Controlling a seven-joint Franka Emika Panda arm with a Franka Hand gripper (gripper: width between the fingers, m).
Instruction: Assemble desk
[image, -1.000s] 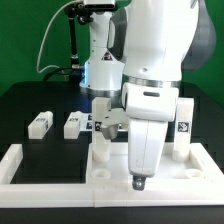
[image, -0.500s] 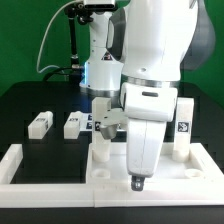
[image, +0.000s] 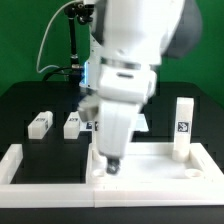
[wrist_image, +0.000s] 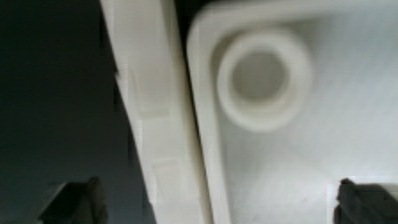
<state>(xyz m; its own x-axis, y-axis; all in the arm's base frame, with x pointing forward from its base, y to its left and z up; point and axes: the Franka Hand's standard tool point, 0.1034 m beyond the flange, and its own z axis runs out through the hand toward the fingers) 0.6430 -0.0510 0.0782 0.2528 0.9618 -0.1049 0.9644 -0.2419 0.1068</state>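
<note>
Hovering at lower centre of the exterior view, the end effector (image: 113, 167), fingers spread apart, overhangs the tabletop panel (image: 160, 166).

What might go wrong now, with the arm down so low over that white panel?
1. The open end effector hangs over the rim of the tabletop panel, near a round socket. If it closes off-centre, it may shove the panel rather than grip it.
2. An upright leg block stands at the panel's end on the exterior view's right. A jolt to the panel might tip it, if it is not yet tight.
</note>
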